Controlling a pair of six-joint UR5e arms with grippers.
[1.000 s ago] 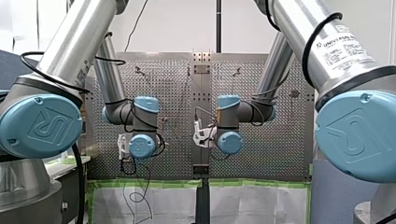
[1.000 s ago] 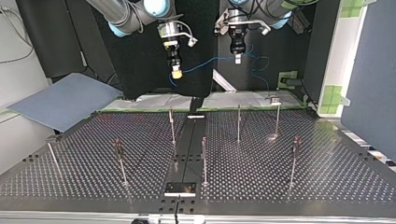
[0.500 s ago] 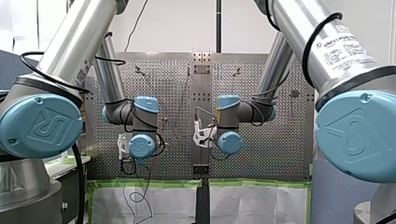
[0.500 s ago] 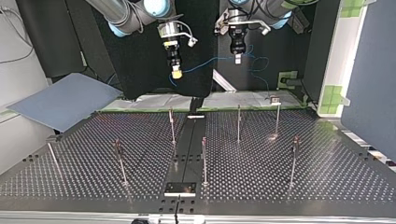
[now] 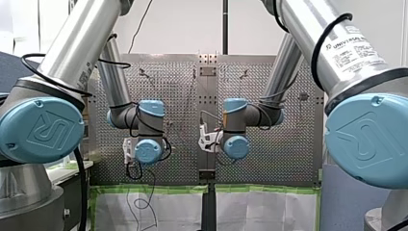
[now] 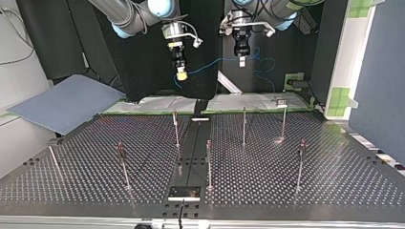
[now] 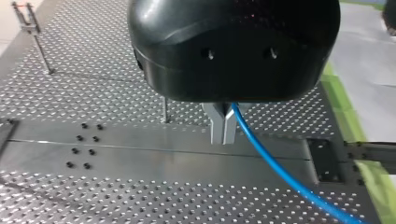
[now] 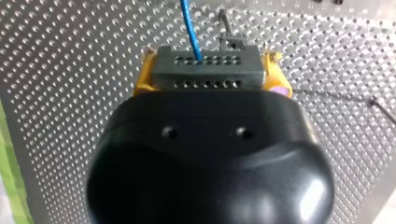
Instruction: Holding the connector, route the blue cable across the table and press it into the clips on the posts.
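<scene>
While both arms hang above the perforated table (image 6: pixel 334 181) in the top view, the robot's right gripper (image 6: pixel 181 75) sits at 9 o'clock of the pair, its yellow pads (image 8: pixel 142 77) pinching the grey connector (image 8: pixel 208 70). From the connector the blue cable (image 8: pixel 191 28) runs toward 3 o'clock to the left gripper (image 6: pixel 242 61), whose metal fingers (image 7: pixel 217 126) are pressed together on it. At 6 o'clock of both grippers stand the posts (image 6: pixel 176 129), well apart from the cable.

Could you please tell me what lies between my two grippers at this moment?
A stretch of the blue cable spans the air from the connector in my right gripper to my left gripper; the top view shows it.
</scene>
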